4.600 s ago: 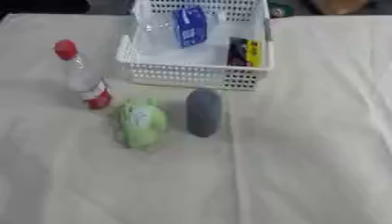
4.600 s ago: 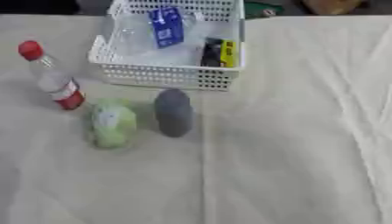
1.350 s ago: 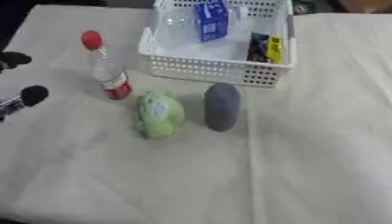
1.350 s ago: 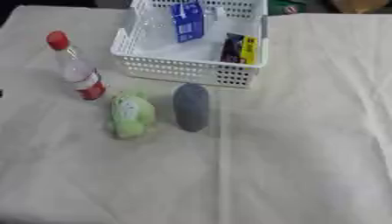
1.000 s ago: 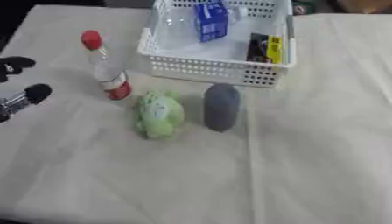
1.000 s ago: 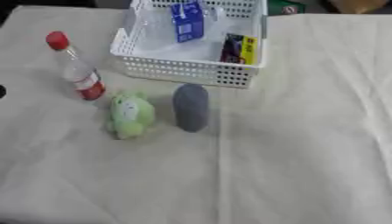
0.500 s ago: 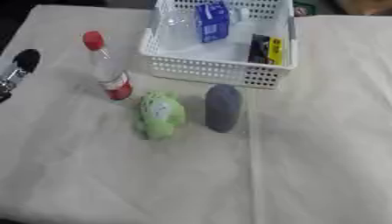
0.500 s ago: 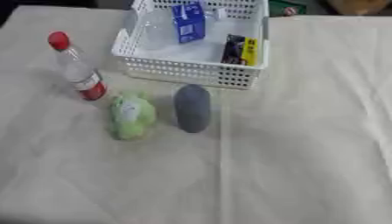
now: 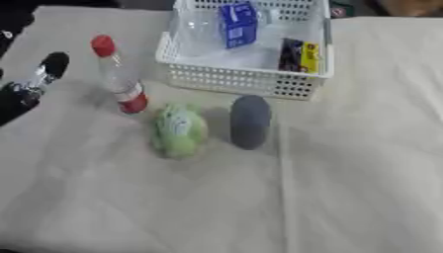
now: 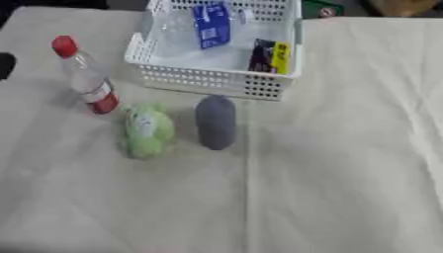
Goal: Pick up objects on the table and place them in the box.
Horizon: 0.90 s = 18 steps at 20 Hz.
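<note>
A clear bottle (image 9: 117,74) with a red cap and red label stands upright on the cloth, left of the white basket (image 9: 251,81). A green plush toy (image 9: 177,129) lies in front of it, and a dark grey oval object (image 9: 249,121) lies right of the toy, just before the basket wall. A blue carton (image 9: 238,22) and a black-and-yellow pack (image 9: 298,54) sit inside the basket. My left hand (image 9: 34,84) comes in at the left edge, open, fingers stretched towards the bottle but apart from it. The right hand shows in neither view.
A cream cloth (image 9: 346,188) covers the table, with wide free room in front and to the right. Dark shapes lie beyond the far edge of the table.
My left hand has come down along the left edge and reached further in towards the bottle. The bottle, toy, grey object and basket have stayed put.
</note>
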{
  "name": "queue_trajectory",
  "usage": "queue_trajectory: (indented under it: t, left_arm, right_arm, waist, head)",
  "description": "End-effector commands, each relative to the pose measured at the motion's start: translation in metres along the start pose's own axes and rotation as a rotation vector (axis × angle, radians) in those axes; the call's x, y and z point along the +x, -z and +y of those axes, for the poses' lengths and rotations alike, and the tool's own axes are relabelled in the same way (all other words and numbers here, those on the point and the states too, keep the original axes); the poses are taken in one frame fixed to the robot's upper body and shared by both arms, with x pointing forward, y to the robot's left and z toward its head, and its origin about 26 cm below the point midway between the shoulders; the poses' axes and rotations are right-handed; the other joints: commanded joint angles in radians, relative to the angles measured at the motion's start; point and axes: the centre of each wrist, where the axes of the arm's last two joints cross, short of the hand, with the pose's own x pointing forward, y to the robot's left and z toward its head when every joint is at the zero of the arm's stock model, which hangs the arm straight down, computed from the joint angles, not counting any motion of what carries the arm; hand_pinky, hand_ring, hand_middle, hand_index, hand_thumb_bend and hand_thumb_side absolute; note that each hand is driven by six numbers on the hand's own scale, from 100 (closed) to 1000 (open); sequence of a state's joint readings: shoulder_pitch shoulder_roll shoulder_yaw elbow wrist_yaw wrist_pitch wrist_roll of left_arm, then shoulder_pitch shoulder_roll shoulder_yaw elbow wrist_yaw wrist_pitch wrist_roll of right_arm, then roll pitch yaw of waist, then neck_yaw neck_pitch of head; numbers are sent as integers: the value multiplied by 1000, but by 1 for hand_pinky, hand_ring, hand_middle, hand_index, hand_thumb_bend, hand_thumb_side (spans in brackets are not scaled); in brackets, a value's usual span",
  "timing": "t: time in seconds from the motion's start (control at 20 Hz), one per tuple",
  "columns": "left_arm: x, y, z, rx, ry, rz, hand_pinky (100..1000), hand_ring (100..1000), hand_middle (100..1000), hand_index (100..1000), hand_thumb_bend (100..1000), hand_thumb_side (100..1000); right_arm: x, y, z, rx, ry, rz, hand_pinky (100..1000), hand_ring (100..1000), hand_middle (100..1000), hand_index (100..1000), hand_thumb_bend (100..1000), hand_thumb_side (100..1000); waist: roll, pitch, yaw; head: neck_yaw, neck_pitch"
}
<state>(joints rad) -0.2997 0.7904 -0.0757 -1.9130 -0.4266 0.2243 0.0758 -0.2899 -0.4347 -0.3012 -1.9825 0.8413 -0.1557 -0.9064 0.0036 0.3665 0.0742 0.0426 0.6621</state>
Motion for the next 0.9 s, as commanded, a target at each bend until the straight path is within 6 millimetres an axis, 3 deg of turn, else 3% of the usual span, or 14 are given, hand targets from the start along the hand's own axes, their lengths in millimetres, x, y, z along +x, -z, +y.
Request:
queue_trajectory:
  t: [0.05, 0.25, 0.55, 0.9]
  left_arm:
    - [2, 3, 4, -11, 57, -26, 1000, 1000, 1000, 1000, 496, 962]
    - [0, 5, -1, -90, -36, -16, 1000, 1000, 1000, 1000, 485, 986]
    - [-6, 9, -3, -162, -144, -2, 1000, 1000, 1000, 1000, 539, 990]
    - [-9, 18, -5, -182, -171, 17, 1000, 1000, 1000, 1000, 534, 991]
  right_arm:
    - [2, 8, -2, -21, 13, -19, 907, 863, 774, 867, 100, 1000]
    - [2, 8, -1, -21, 17, -15, 907, 861, 772, 865, 100, 1000]
    - [3, 7, -1, -21, 24, -13, 906, 859, 771, 862, 100, 1000]
    - [4, 7, 0, -21, 32, -13, 906, 858, 769, 861, 100, 1000]
  waist:
    - [0, -22, -1]
    - [-1, -21, 0]
    - [0, -21, -5]
    - [-1, -21, -10]
  head:
    - [3, -5]
    - [5, -6]
    - [9, -8]
    - [15, -12]
